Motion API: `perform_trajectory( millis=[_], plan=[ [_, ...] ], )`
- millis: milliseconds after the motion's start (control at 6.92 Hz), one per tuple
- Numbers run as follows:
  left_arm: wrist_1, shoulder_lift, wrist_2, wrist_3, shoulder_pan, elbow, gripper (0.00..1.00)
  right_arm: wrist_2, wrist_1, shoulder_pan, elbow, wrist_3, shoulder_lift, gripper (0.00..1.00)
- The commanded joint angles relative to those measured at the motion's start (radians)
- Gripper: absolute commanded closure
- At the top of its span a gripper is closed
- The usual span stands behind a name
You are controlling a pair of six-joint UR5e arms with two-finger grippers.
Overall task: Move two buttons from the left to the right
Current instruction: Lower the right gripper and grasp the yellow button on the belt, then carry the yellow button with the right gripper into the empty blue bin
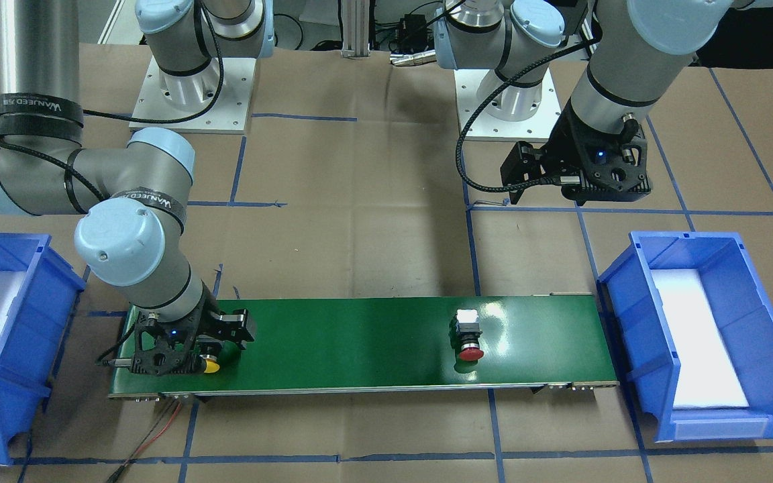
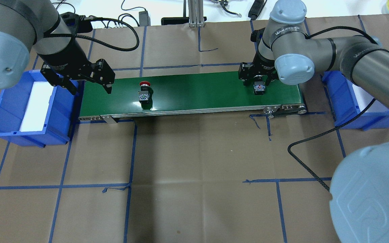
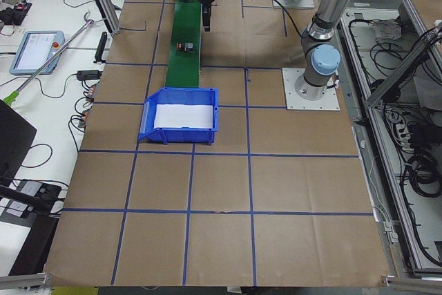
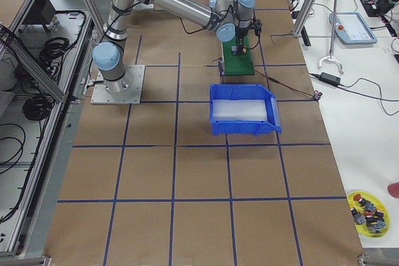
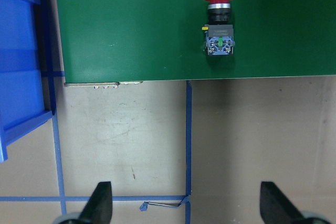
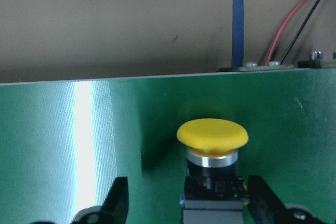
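While my right gripper (image 6: 190, 203) is straddling the yellow button (image 6: 212, 134) unclosed, my left gripper (image 5: 186, 205) is hovering open; straps (image 1: 147, 199) are reading WANJEED.

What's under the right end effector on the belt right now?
The yellow button lies on the green belt between the right end effector's spread fingers. Its cap and black body show; the rear block is mostly out of the wrist view's frame.
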Motion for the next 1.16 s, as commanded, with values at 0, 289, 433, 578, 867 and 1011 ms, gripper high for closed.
perform_trajectory(
  millis=[0, 289, 433, 578, 867, 1011],
  plan=[
    [0.0, 0.0, 0.0, 0.0, 0.0, 0.001, 0.0, -0.026, 0.011, -0.001, -0.001, -0.002, -0.009, 0.9],
    [0.0, 0.0, 0.0, 0.0, 0.0, -0.001, 0.0, -0.113, 0.084, -0.016, -0.056, -0.031, -0.057, 0.95],
    [-0.002, 0.001, 0.0, 0.0, 0.0, -0.002, 0.0, -0.117, 0.172, -0.045, -0.128, -0.11, -0.084, 0.95],
    [0.0, 0.0, 0.0, 0.0, 0.0, -0.001, 0.0, -0.112, 0.236, -0.094, -0.189, -0.147, -0.098, 0.95],
    [0.0, 0.0, 0.0, 0.0, 0.0, -0.002, 0.0, -0.103, 0.338, -0.246, -0.215, -0.202, -0.148, 0.95],
    [0.0, 0.0, 0.0, 0.0, 0.0, -0.002, 0.0, -0.104, 0.337, -0.327, -0.212, -0.326, -0.157, 0.95]
  ],
)
